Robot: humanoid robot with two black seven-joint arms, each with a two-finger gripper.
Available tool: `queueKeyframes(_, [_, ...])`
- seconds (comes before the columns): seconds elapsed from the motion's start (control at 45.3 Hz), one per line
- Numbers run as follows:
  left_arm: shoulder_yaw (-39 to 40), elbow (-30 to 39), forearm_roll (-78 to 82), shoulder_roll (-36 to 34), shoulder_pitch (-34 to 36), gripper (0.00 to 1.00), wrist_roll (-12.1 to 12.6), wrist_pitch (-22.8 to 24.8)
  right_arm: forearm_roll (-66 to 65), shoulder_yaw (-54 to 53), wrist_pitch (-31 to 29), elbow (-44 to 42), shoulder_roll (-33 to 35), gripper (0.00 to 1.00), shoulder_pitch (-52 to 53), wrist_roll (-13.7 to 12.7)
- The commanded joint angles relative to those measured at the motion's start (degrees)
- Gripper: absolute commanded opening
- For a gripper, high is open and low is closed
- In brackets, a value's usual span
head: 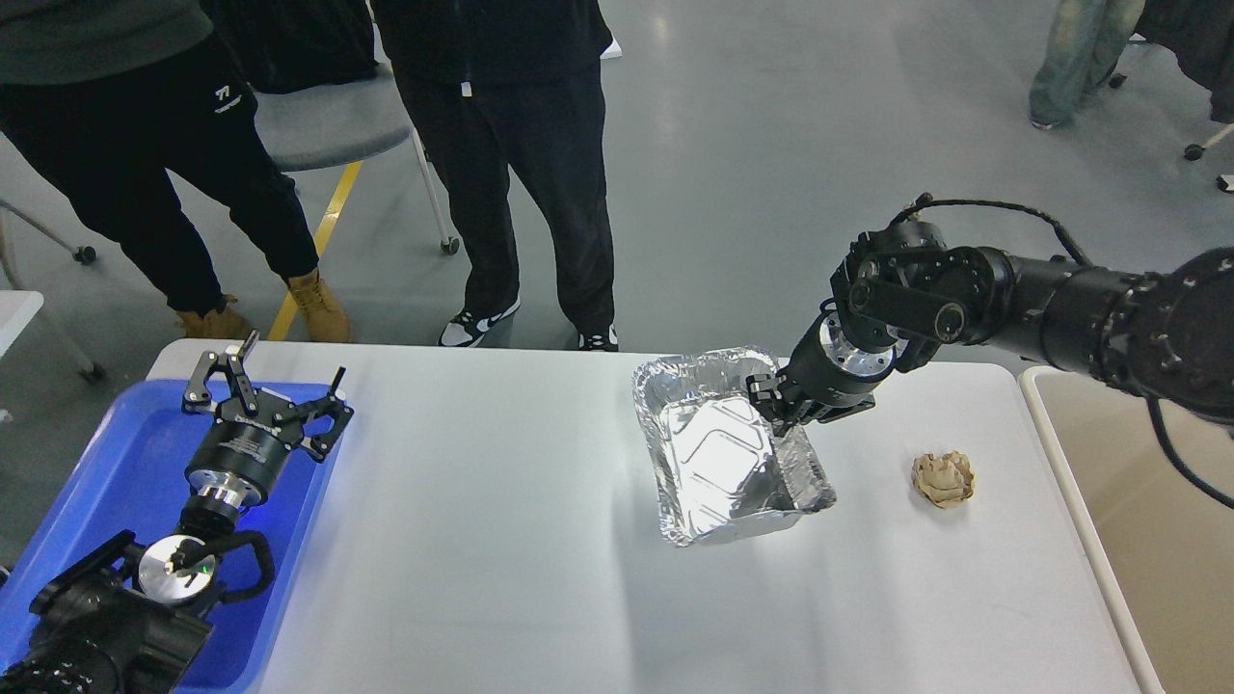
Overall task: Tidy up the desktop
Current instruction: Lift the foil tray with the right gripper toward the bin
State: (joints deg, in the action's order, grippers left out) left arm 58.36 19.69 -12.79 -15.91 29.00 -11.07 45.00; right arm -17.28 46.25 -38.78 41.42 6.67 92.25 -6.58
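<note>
Right gripper (783, 405) pinching far right rim of crinkled silver foil tray (723, 453) mid-desktop (482, 540): light, crushable, so you grip rim gently. Left gripper (265, 390) spread, empty.

The pale counter (482, 540) fills much of the view's lower half; a foil tray (718, 463) sits toward one o'clock of its middle; a crumpled brown wad (944, 479), perhaps paper, lies at three o'clock of the tray, apart from it.

Desktop (501, 540) pale grey-white; foil pan (718, 453) shiny silver; crumpled paper (944, 479) tan; tray (106, 482) blue; bin (1157, 501) beige.
</note>
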Motion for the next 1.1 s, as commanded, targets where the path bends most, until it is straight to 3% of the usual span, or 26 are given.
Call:
queueKeyframes(0.0, [0.00,0.00,0.05,0.00,0.00,1.00,0.00,0.00,0.14,3.84,-3.50,10.34,6.33,0.00,12.68,-0.10])
queueKeyframes(0.441, [-0.09,0.00,-0.04,0.00,0.00,1.00,0.00,0.00,1.63,13.69,-6.22,22.03,13.90,0.00,35.54,-0.54])
queueKeyframes(0.816, [0.00,0.00,-0.04,0.00,0.00,1.00,0.00,0.00,0.06,24.40,-6.22,22.30,22.77,0.00,43.63,-0.71])
queueKeyframes(1.037, [0.00,0.00,-0.04,0.00,0.00,1.00,0.00,0.00,-4.86,25.82,-6.22,20.28,30.41,0.00,42.49,-0.80])
queueKeyframes(1.081, [0.00,0.00,-0.04,0.00,0.00,1.00,0.00,0.00,-5.92,25.82,-3.86,20.19,32.52,0.00,41.79,-0.80])
